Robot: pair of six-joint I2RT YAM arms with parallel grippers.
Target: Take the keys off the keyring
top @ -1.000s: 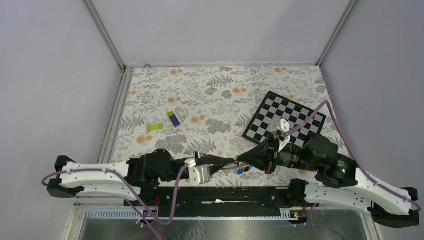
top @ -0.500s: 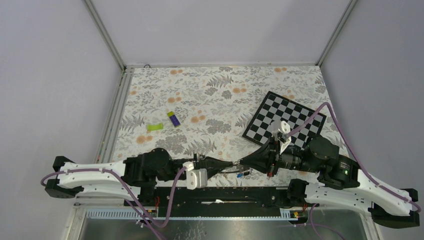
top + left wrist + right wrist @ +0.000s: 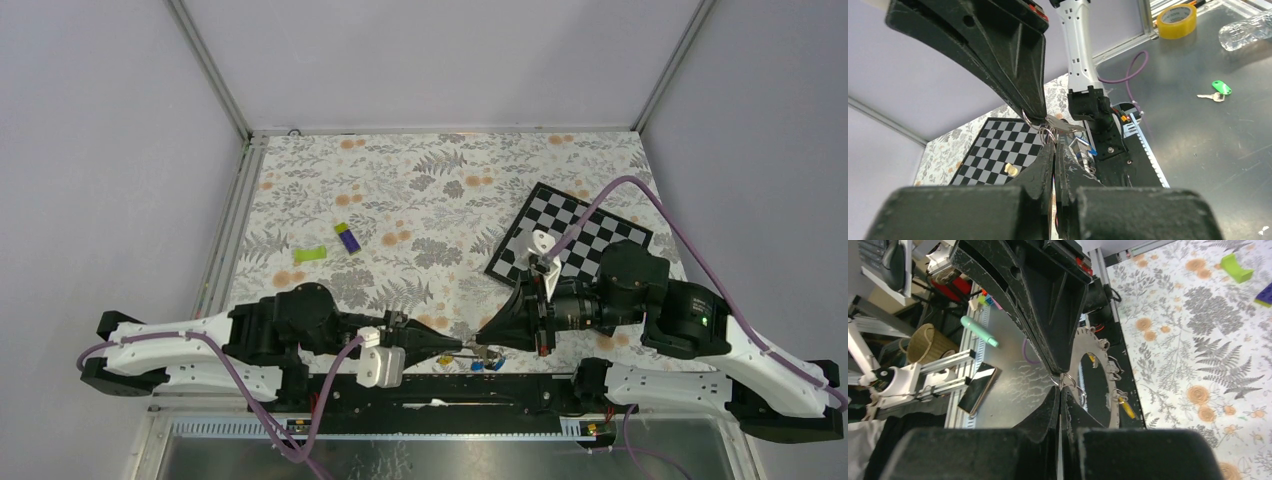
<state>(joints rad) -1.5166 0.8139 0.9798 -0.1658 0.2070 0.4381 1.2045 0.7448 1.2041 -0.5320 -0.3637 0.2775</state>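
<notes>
Left jaws and right jaws are both pressed together, my tips meeting at the keyring (image 3: 1077,352), up over the near edge of the desk (image 3: 420,190), the keys (image 3: 482,364) dangling below. Risk: if the metal slips from my tips on a pull, the bunch drops past that edge. Open room lies farther in, left of the checkerboard (image 3: 580,232).

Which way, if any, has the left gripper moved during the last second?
Yes. The left gripper has moved nearward, away from the checkerboard and closer to the black rail.
</notes>
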